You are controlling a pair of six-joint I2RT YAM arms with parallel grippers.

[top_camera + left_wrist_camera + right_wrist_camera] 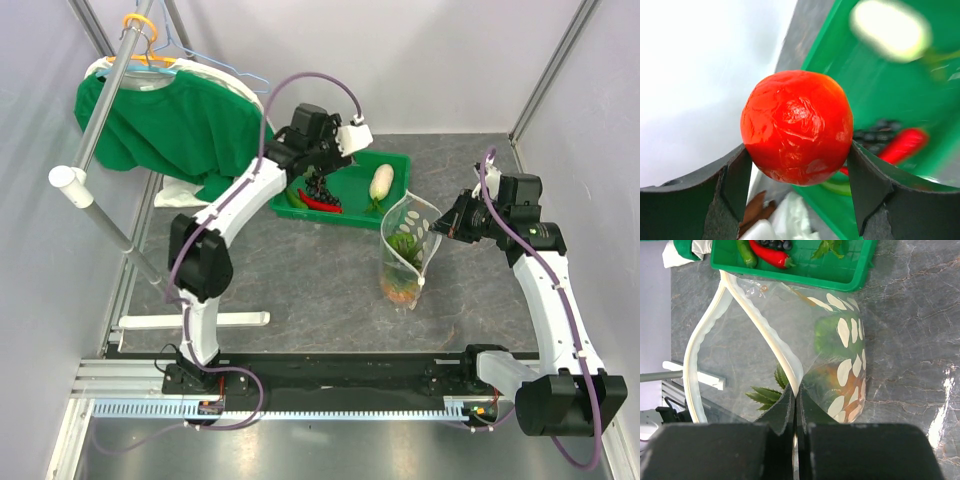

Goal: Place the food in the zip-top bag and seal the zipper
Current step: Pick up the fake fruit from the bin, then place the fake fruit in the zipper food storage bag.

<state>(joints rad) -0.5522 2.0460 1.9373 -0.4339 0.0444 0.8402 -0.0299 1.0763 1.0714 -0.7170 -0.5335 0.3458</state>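
A green shirt (170,120) hangs from a hanger at the far left. The left end effector (799,170) is raised above the left end of the green tray (398,170), its fingers pinching the red tomato (796,125) on both sides. In the tray lie the green pepper (293,197), the red chili (320,203), the dark grapes (318,187) and – further right – the white vegetable (381,182). Just in front of the tray's right end the zip-top bag (405,245) stands upright on the surface (300,270), mouth gaping, with the pineapple (832,380) inside. The right end effector (795,410) is pressed together on the zipper (765,335) – it grips the bag's right rim.
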